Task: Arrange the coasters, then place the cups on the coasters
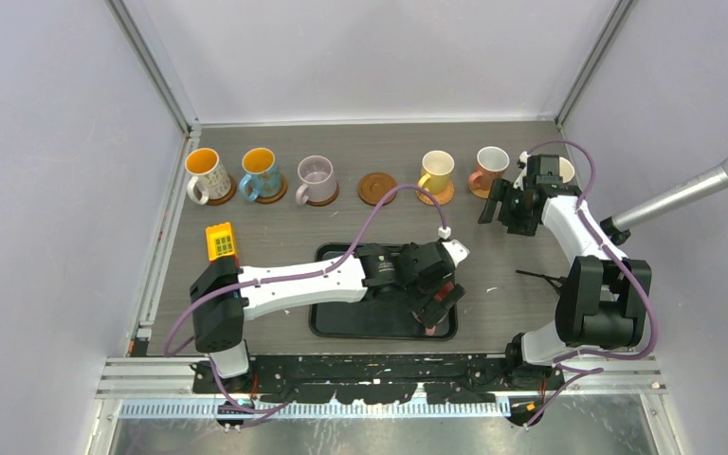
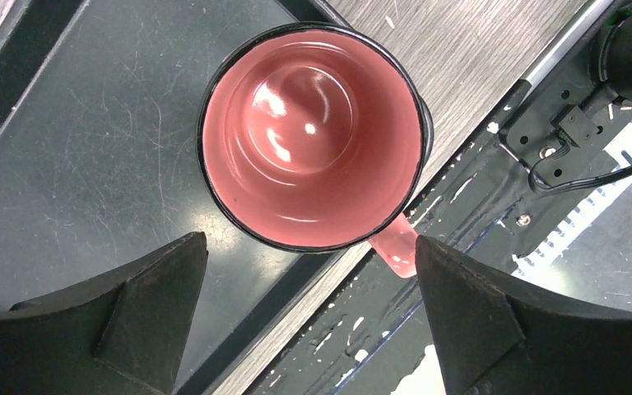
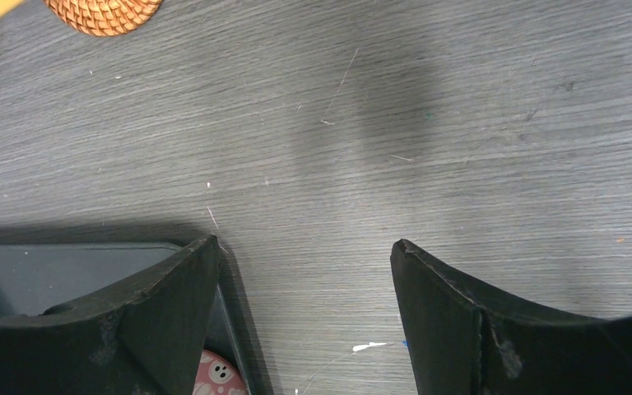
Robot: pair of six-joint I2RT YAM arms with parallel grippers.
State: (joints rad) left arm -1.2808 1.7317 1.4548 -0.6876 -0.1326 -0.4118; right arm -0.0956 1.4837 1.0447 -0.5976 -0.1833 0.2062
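Cups stand in a row along the far side of the surface [image 3: 461,123], each on a coaster: a white cup [image 1: 207,174], a blue cup [image 1: 260,172], a lilac cup [image 1: 316,179], a yellow cup [image 1: 436,173] and a fifth cup [image 1: 489,169] with a pale inside. One bare coaster [image 1: 377,187] is seen between the lilac cup and the yellow cup. A cream cup [image 1: 563,168] is half hidden behind the right arm, and it cannot be told what it rests on. A pink cup [image 2: 313,136] with a dark rim is found upright at the near right corner of the tray [image 2: 74,164], its handle turned toward the arm bases. The left pincer [image 2: 309,251] is held over that cup, released, with the jaws spread wide to either side, and no contact is seen. The right pincer [image 3: 303,245] is likewise released and holds nothing. It is poised over bare surface just beyond the tray's right edge, near the fifth cup. A yellow block [image 1: 220,241] lies left of the tray.
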